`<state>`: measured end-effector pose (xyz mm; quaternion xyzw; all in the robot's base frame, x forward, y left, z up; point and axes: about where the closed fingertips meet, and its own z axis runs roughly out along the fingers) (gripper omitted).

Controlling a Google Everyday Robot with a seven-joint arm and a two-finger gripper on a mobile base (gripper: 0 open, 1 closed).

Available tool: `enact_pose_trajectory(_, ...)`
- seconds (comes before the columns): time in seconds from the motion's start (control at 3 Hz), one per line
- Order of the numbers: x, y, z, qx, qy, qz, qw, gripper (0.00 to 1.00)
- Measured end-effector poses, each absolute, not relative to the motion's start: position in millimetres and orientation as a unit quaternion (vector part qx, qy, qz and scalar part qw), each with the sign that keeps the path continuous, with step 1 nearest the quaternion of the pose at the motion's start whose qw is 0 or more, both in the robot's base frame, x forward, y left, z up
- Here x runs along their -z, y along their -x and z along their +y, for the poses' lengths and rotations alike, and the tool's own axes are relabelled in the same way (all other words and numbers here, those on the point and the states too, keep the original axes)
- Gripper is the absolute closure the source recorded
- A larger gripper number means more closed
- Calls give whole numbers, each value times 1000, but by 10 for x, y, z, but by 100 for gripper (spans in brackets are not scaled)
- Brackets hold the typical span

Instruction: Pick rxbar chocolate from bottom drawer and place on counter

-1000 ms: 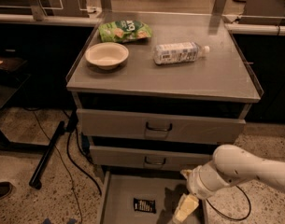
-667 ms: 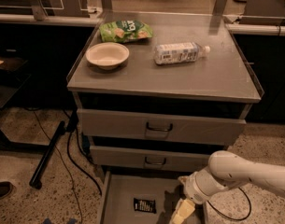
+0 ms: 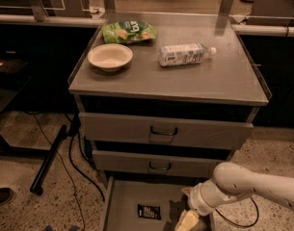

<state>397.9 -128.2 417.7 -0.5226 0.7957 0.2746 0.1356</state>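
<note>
An office or laboratory workspace is being shown. This is being indicated by the speckled terrazzo floor (image 3: 21, 177), by the loose cables (image 3: 74, 153) being trailed across it, and by the long benches (image 3: 40, 19) being seen on either side of a grey metal drawer cabinet (image 3: 117, 129). A robot's presence is being marked by the gripper (image 3: 187, 220), which is being held low over the open bottom drawer (image 3: 125, 203), right of centre. A snack bag (image 3: 128, 31) and a bottle (image 3: 185, 54) are being kept on the worktop (image 3: 223, 81).

One high camera looks down over the counter (image 3: 185, 83), hand (image 3: 187, 220) bottom-right.
</note>
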Motion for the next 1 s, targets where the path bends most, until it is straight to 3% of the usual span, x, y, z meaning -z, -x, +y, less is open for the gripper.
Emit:
enact_pose_trajectory(0.33, -3709, -3906, -1227, -313, 511, 789, 139, 0)
enact_pose_trajectory(1.0, -3645, -3884, -1207, -328, 508, 783, 145, 0)
